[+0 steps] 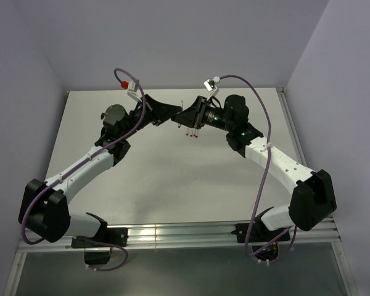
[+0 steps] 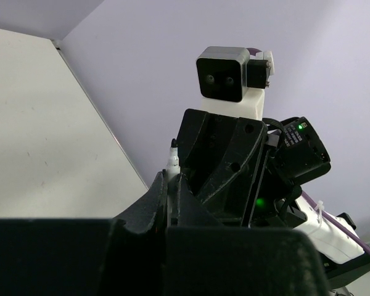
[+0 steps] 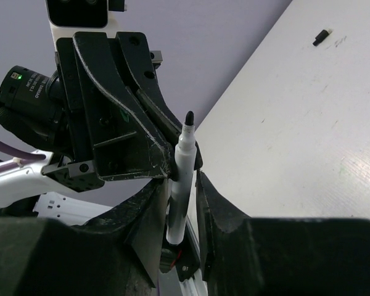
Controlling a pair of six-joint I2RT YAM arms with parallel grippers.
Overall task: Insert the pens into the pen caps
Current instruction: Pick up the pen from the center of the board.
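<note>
1. Hidden or unclear: in the top view the two pincers overlap where they meet, and the pen between them cannot be made out there.
2. In the left wrist view, the left arm's own black body fills the lower part. Only the upper barrel and dark tip of the pen (image 2: 172,160) show above it.
3. In the right wrist view the lower end of the pen shows between the dark fingers (image 3: 219,213). A small red spot shows below it, and what it is cannot be told.
4. Three thin red-tipped items (image 1: 193,132) show just below the meeting pincers in the top view. They are too small to identify, and whether they rest on the counter (image 3: 296,123) cannot be told.
5. Left pincer (image 2: 174,180): jaws fully closed, tips pinching the white barrel of the pen partway down. The uncapped black tip points up and clear.
6. Right pincer (image 3: 182,180): jaws stand narrowly apart, one either side of the same barrel, lower down. Whether they press on it cannot be told.
7. Pose: both arms reach forward and bend inward, elbows out. The wrists face each other tip to tip, raised above the far middle of the counter.
8. A black pen cap (image 3: 321,37) lies on the counter, well apart from the pincers
</note>
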